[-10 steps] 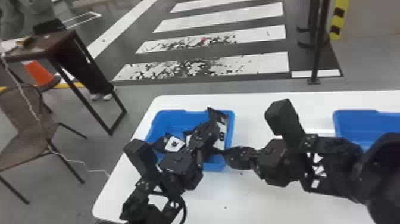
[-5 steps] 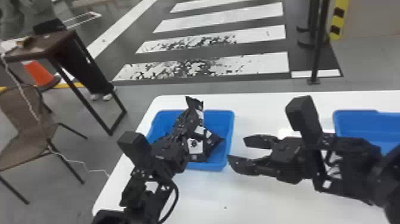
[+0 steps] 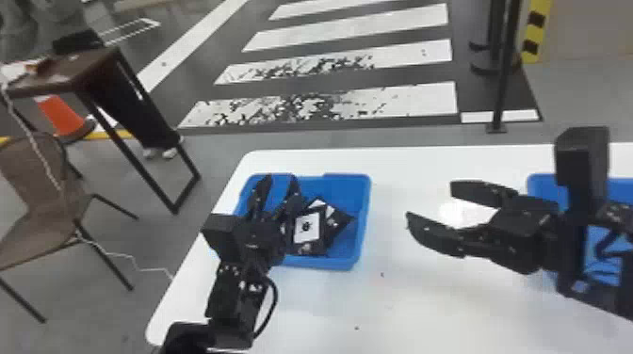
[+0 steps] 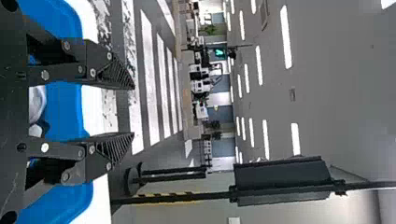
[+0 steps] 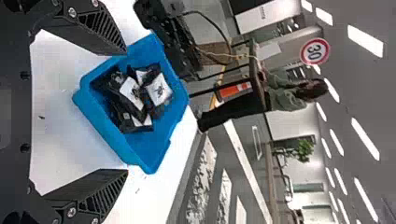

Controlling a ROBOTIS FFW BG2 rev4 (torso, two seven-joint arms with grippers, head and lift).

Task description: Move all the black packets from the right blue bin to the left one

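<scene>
White tabletop [image 3: 424,306], striped crosswalk floor [image 3: 339,103] beyond: release stage at the left blue bin [image 3: 360,254].
Several black packets [image 3: 306,230] are heaped loosely inside the left blue bin. Above its far left part, the left gripper [image 3: 280,179] is held with fingers spread and empty; a deposit is judged complete. The right gripper [image 3: 430,201], also spread and empty, is positioned to the bin's right, before the right blue bin [image 3: 541,179], whose contents cannot be determined. Next, the right blue bin should be checked and any remaining packet gripped.
</scene>
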